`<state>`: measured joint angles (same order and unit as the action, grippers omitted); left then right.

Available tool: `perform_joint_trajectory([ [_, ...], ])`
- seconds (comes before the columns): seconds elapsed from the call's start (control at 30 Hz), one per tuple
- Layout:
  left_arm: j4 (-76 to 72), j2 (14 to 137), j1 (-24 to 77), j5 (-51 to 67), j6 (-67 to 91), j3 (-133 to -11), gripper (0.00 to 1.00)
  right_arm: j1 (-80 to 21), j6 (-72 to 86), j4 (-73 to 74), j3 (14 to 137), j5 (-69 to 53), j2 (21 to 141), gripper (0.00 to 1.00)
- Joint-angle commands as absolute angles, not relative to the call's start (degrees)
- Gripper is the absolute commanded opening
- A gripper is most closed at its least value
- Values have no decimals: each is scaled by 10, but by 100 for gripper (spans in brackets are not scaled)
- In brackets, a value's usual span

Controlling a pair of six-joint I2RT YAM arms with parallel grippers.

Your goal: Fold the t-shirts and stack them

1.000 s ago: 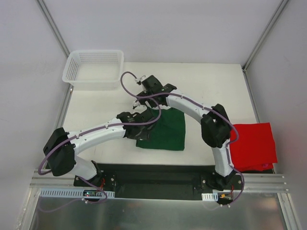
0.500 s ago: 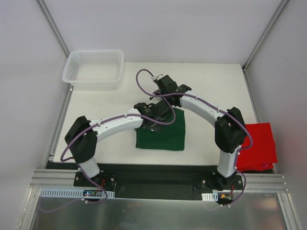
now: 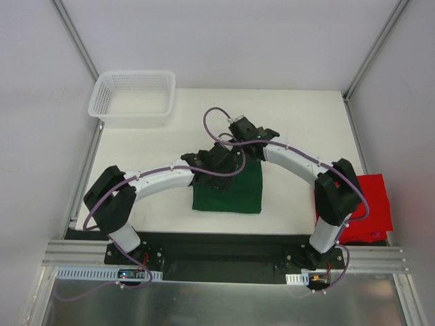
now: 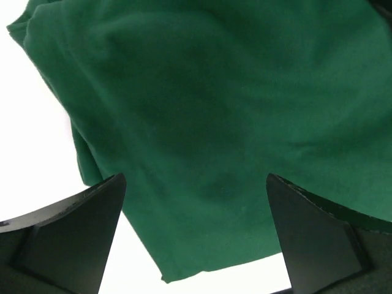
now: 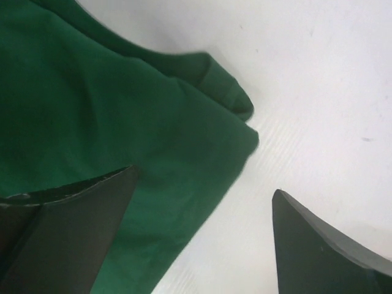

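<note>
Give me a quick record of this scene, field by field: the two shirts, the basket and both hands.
green shirt: folded into a rectangle, flat on the middle of the table
red shirt: at the table's right edge, apart from the green one, partly hidden by the right arm
stack: not yet made
basket: white mesh, far left corner
left hand: open, over the green shirt, holding nothing
right hand: open, over a corner of the green shirt, holding nothing

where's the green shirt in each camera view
Top external: green t-shirt mid-table, toward the near edge.
Left wrist: it fills most of the frame.
Right wrist: it covers the left half.
Shared landmark: white table bordering it.
</note>
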<state>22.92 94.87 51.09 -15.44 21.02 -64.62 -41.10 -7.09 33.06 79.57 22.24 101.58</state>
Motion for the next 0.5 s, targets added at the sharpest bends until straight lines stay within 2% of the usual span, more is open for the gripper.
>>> perform_joint_trajectory([
  [0.0,126,878,481,-92,186,-600,99,-382,-10,338,751,217,930,96],
  [0.23,105,788,469,-110,193,-535,99,-319,11,323,716,188,901,96],
  [0.47,105,805,437,-78,214,-533,99,-300,32,304,686,129,902,96],
])
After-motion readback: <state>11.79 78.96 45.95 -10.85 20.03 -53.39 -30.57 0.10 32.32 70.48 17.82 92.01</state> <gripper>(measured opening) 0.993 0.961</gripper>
